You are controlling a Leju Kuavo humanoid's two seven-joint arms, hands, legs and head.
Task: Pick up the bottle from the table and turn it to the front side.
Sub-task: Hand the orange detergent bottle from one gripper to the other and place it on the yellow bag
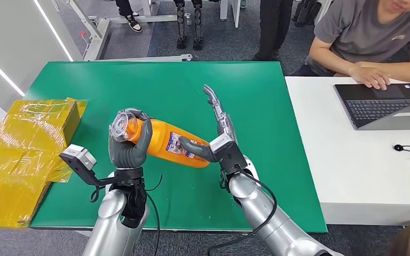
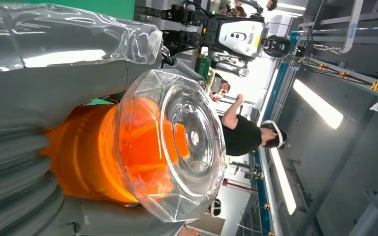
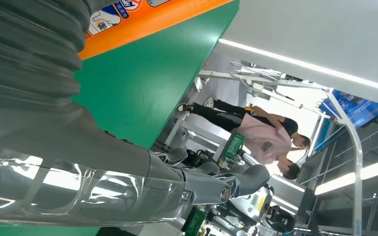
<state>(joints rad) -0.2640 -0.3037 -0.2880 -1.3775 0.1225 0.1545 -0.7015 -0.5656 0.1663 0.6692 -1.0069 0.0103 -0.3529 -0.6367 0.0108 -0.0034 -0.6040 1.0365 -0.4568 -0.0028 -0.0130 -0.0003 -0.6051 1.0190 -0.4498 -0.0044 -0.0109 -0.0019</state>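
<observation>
The orange bottle (image 1: 171, 143) with a clear cap (image 1: 121, 124) and a printed label is held off the green table (image 1: 139, 85), lying nearly level with its cap toward the left. My left hand (image 1: 131, 146) grips it around the neck just behind the cap. In the left wrist view the clear cap (image 2: 177, 142) sits right in front of the left hand (image 2: 39, 88). My right hand (image 1: 219, 133) touches the bottle's lower body with its thumb while its fingers stretch straight up and away. In the right wrist view the bottle's label (image 3: 142, 19) shows beside the right hand (image 3: 44, 123).
A yellow film-wrapped box (image 1: 26, 144) sits at the table's left edge. A white table (image 1: 363, 176) on the right carries a laptop (image 1: 384, 104), where a seated person (image 1: 373, 37) rests a hand. Other people stand beyond the far edge.
</observation>
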